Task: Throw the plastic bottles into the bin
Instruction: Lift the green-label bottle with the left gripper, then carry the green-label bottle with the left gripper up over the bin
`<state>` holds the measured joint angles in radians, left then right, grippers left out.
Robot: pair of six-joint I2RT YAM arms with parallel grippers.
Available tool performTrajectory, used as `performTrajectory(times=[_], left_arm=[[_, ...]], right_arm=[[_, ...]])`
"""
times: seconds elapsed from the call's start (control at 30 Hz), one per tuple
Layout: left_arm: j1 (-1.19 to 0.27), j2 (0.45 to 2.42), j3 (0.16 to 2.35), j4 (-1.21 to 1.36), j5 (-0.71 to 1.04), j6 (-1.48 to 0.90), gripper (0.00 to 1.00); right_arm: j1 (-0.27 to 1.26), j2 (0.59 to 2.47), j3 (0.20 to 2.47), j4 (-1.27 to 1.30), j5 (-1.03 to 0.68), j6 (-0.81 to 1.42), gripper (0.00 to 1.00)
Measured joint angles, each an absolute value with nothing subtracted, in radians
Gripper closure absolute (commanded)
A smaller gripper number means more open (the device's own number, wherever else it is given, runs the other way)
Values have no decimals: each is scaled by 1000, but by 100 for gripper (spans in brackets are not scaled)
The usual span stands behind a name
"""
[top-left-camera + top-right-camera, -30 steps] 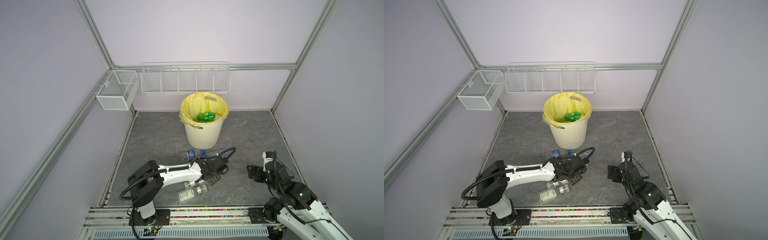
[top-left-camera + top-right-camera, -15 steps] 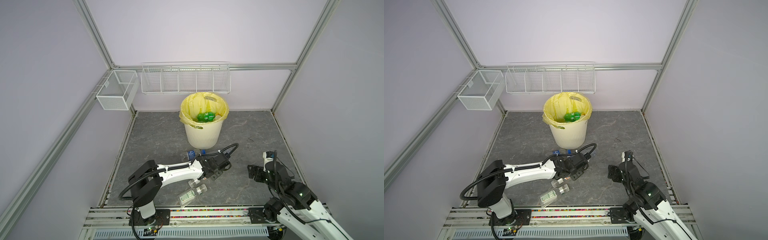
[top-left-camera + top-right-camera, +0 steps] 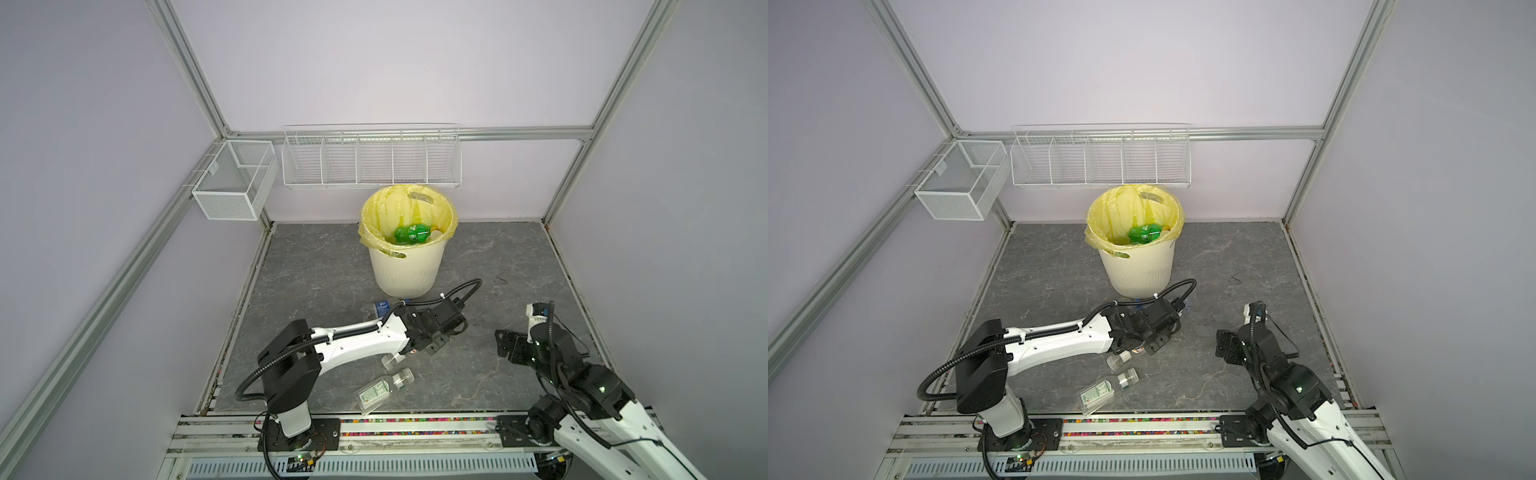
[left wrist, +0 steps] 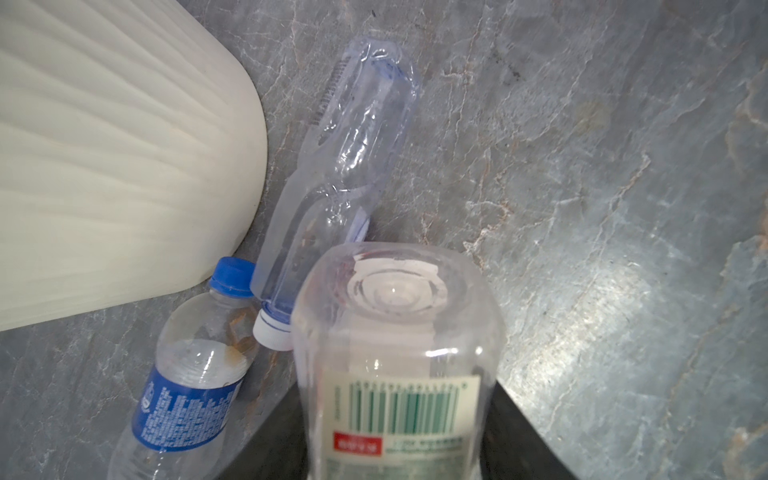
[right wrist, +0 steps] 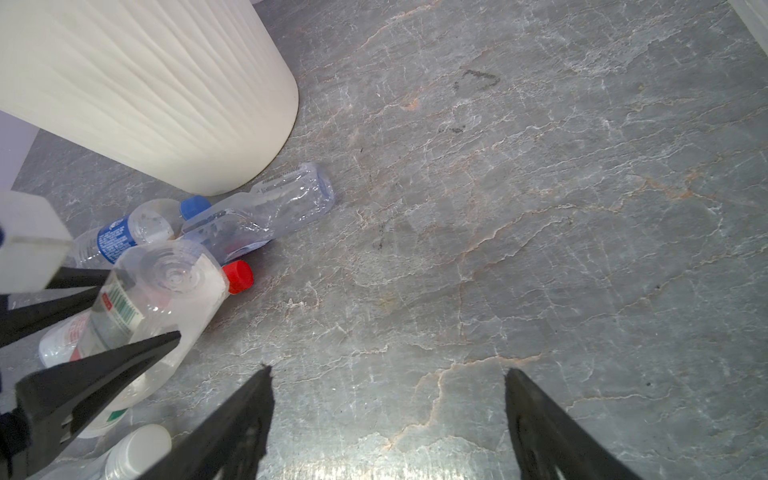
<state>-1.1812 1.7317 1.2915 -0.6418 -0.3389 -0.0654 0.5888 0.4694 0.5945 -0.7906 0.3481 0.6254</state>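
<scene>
My left gripper (image 4: 395,419) is part open, gripping a clear plastic bottle (image 4: 395,353) with a white, green-barcoded label. It holds the bottle tilted just above the floor, near the foot of the cream ribbed bin (image 3: 405,270). The same grip (image 5: 104,328) shows in the right wrist view, over a red-capped bottle (image 5: 239,276). A blue-labelled bottle (image 4: 187,395) and a crushed clear bottle (image 4: 345,166) lie against the bin. Another clear bottle (image 3: 384,388) lies near the front rail. A green bottle (image 3: 411,233) is inside the bin. My right gripper (image 5: 387,370) hangs open over bare floor.
The bin (image 3: 1138,270) is lined with a yellow bag and stands at the back middle of the grey marbled floor (image 3: 498,257). White wire baskets (image 3: 370,162) hang on the back wall and one (image 3: 232,187) hangs on the left frame. A rail (image 3: 415,428) borders the front.
The left gripper's jaws have closed partway on the barcoded bottle, and the gripper has shifted slightly towards the bin, taking that bottle away from the one by the front rail. The right arm has stayed still.
</scene>
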Motion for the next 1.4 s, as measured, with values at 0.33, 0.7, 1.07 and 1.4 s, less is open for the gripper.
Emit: performTrajectory(times=[0.33, 0.7, 1.07, 1.4], left_arm=[[-1181, 1722, 1388, -708, -345, -113, 46], [-1170, 1684, 1492, -742, -321, -176, 50], [-1048, 1592, 1523, -743, -271, -236, 51], [-1015, 1440, 1505, -720, -264, -303, 52]], right_arm=[[589, 469, 594, -791, 348, 633, 12], [588, 474, 574, -789, 347, 652, 12], [584, 482, 568, -788, 344, 665, 12], [584, 519, 557, -761, 338, 685, 12]])
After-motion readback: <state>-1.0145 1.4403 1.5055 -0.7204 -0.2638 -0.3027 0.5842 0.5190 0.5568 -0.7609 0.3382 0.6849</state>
